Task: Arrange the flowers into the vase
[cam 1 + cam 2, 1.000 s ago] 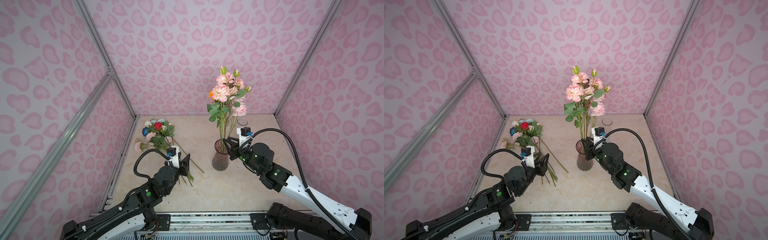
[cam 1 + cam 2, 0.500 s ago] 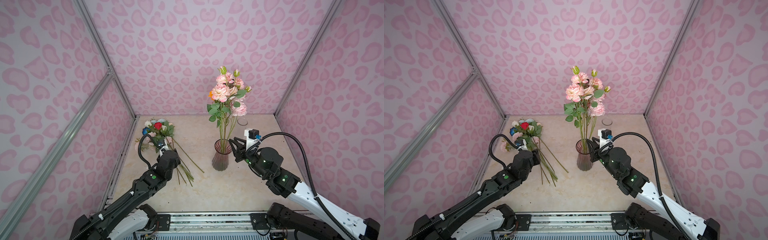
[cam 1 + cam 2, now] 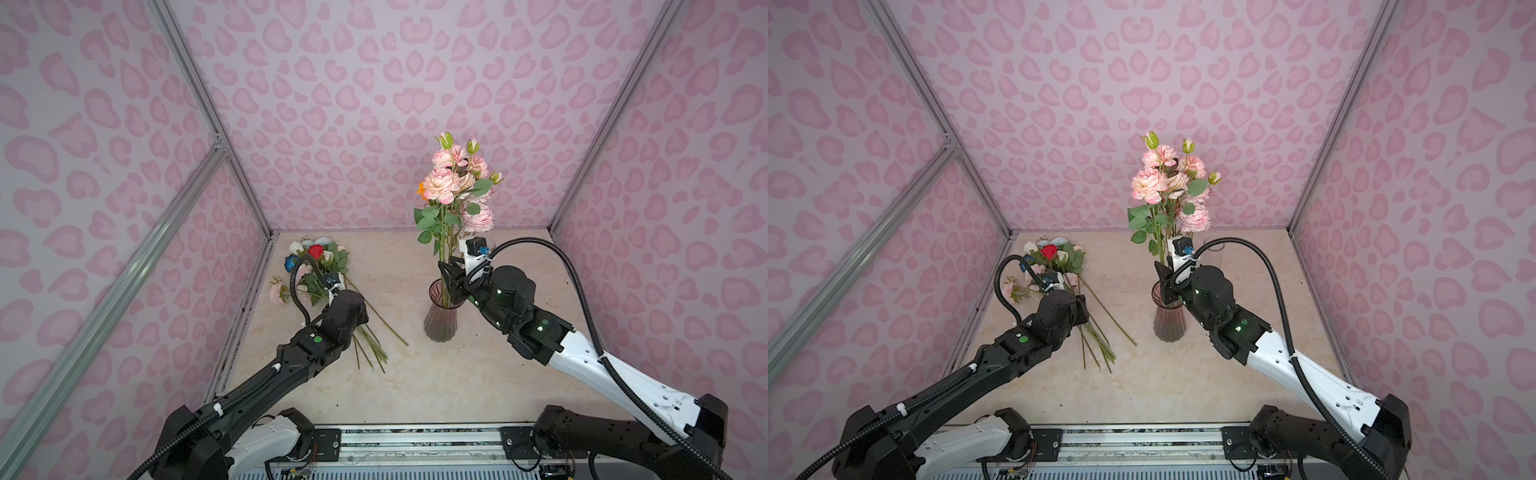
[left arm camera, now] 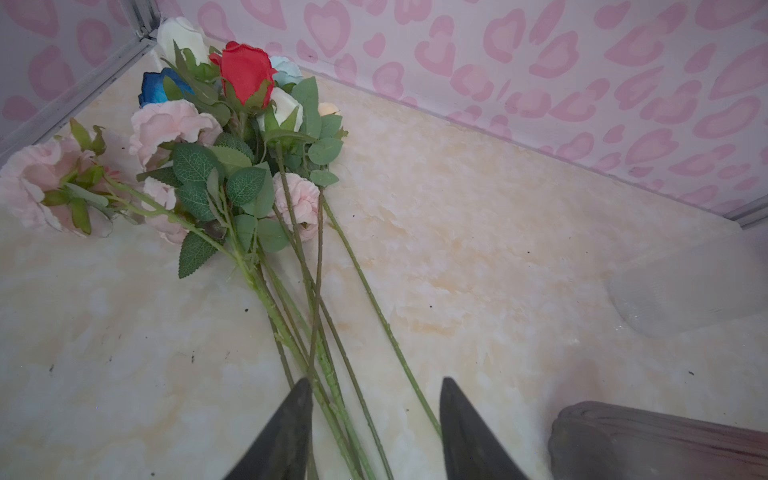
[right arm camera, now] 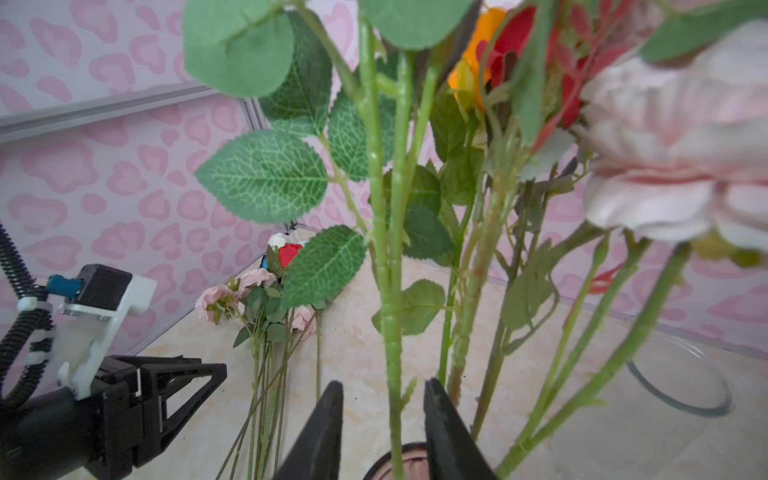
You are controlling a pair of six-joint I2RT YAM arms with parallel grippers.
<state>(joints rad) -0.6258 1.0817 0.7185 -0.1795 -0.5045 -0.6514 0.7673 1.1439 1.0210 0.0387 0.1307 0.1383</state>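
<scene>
My left pincer [image 4: 374,380], jaws wide, has reached out over the thin green stems of the loose flowers [image 4: 245,185] at the left of the marbled surface [image 3: 478,374]. My right pincer [image 5: 382,386], narrowly parted, straddles one knobbly stem above the ribbed smoky vase [image 3: 439,324], centre frame.

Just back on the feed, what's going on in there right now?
Several flowers stand in the vase. The right gripper is open around one upright stem just above the vase mouth, not pinching it. The left gripper hangs open over the stems of the loose pile lying on the table.
</scene>
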